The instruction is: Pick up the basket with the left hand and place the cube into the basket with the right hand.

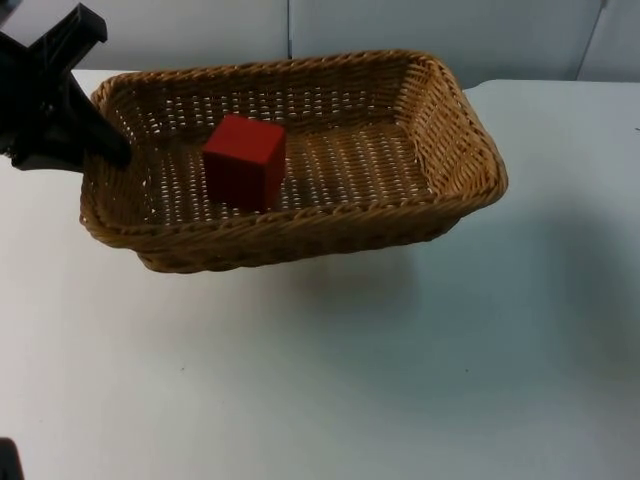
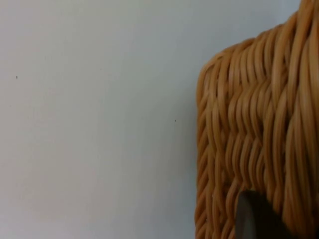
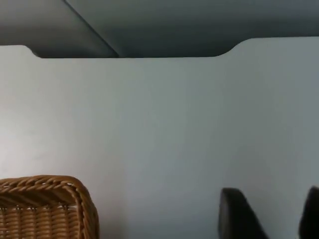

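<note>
Above the white table (image 1: 400,380), toward its far side, the wicker basket (image 1: 300,160) hangs lifted and tilted, casting a soft shadow on the surface beneath it. The left gripper (image 1: 100,150) pinches the rim of the basket's left short wall, one black finger reaching down inside against the weave; in the left wrist view the woven wall (image 2: 259,139) stands right against a dark fingertip (image 2: 254,219), with bare table beside it. The red cube (image 1: 245,160) sits on the basket's floor, left of centre and near the front wall, touching nothing else. The right gripper (image 3: 271,219) hovers over the table off to the side, its two fingers spread apart and holding nothing; one corner of the basket (image 3: 55,204) shows in the right wrist view, with the grey partition wall (image 3: 159,25) beyond the table's far edge.
</note>
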{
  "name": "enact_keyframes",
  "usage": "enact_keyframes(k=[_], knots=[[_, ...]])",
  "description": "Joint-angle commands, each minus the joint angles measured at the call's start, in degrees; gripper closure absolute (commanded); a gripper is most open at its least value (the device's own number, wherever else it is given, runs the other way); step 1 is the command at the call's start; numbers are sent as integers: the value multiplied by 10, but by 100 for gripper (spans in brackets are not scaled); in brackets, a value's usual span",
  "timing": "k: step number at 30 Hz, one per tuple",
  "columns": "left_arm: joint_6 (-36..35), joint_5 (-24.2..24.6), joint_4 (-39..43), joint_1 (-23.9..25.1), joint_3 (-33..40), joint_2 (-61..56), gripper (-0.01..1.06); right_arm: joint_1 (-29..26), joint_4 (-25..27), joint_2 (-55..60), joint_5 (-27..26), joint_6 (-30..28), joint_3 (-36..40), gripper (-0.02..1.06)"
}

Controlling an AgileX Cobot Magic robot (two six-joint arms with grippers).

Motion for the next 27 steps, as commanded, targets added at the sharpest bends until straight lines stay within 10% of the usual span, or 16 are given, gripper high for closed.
enact_keyframes(k=[1, 3, 27], knots=[[0, 12, -23, -3, -6, -9, 105, -1, 0, -6, 0, -8, -3, 87], [0, 12, -23, -3, -6, -9, 105, -1, -3, -6, 0, -21, -3, 104], [5, 24, -11, -3, -5, 1, 104, -1, 18, -4, 0, -31, -3, 105]])
